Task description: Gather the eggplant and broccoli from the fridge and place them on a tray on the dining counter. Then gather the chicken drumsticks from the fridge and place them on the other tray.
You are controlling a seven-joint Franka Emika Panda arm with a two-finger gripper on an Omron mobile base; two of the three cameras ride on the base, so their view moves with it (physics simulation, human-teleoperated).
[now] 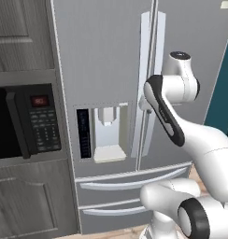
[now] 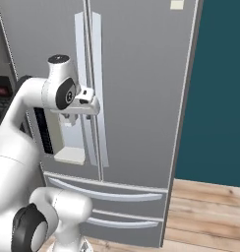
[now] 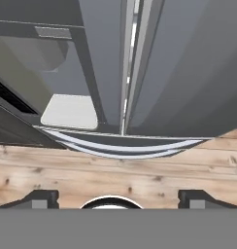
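Fridge [image 2: 136, 98] doors shut; claw [image 3: 118, 200] open, empty, near door handles [image 2: 92, 88]. Best: centre jaws on one handle, close squarely, then pull.

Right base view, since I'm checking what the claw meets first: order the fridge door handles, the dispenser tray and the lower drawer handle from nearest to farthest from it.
1. Fridge door handles, right at the open claw.
2. Dispenser tray, below, slightly left.
3. Lower drawer handle, near the floor, farthest.
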